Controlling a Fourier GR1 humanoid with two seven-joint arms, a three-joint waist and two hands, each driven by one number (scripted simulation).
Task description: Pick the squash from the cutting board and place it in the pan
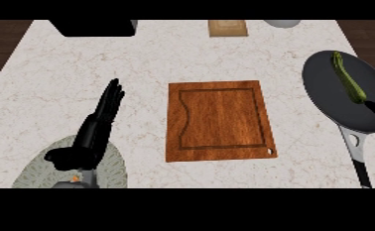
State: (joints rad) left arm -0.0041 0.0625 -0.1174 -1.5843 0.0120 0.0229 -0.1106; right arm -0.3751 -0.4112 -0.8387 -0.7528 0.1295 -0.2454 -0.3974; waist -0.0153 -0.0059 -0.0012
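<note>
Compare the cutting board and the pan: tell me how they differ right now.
The cutting board is a brown wooden rectangle; the pan is round and dark grey, with a long handle toward the view's lower edge. The cutting board lies bare in the counter's middle; the pan sits at the right edge, partly cut off, with the green squash in it. Both rest flat on the counter.

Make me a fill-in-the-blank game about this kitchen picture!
1. The green squash lies in the dark ____.
2. The wooden cutting board has ____ on it.
3. The robot hand showing most fully is the ____ one, with straight fingers.
4. That robot hand rests above a patterned ____ at the lower left corner.

Missing words: pan; nothing; left; plate
</note>
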